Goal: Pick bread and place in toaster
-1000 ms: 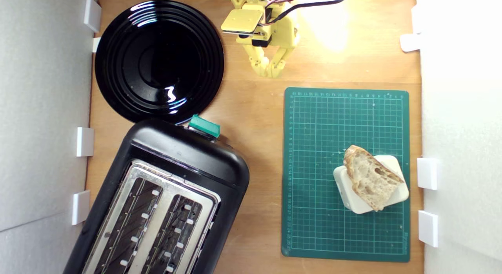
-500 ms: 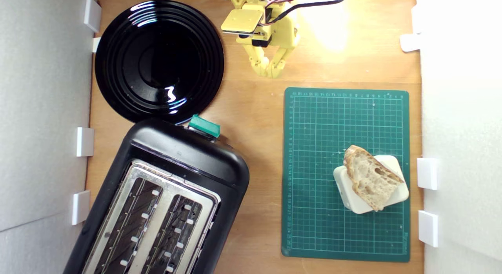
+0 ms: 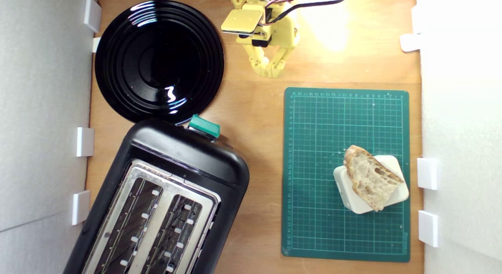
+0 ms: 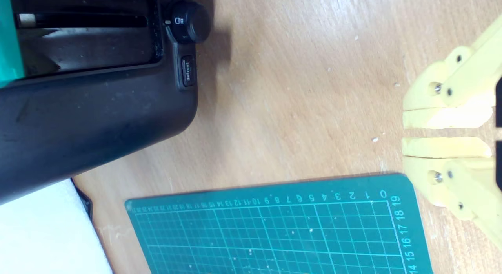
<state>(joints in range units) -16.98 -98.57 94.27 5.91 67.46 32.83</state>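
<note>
- Bread [image 3: 370, 178] lies flat on a white block [image 3: 394, 187] that sits on the green cutting mat [image 3: 321, 148], in the mat's lower right part as the exterior view shows it.
- Its crumb faces up, pale and holey, with floury brown crust along the edges.
- Long axis of the slice runs diagonally — from a rounded end nearest the mat's middle down toward the mat's lower right corner in the exterior view; one pointed corner sticks out toward the mat's right edge.
- One end of the slice overhangs the block on the side toward the mat's centre, and the far end reaches just past the block's lower edge.
- Toaster [image 3: 168, 195] stands well apart from the mat, off the mat's left side in the exterior view, turned at an angle, its two slots open upward and its green lever knob [image 3: 204, 125] on the end nearest the black plate [image 3: 159, 60].
- The plate touches or just overlaps that end of the toaster in the exterior view.
- Gripper [image 3: 268, 72] hangs over bare wooden table [image 3: 255, 109] just beyond the mat's upper left corner, well apart from the bread.
- In the wrist view the gripper [image 4: 408, 132] shows its two yellow fingers [image 4: 443, 119] nearly together — only a thin slit between them, nothing held.
</note>
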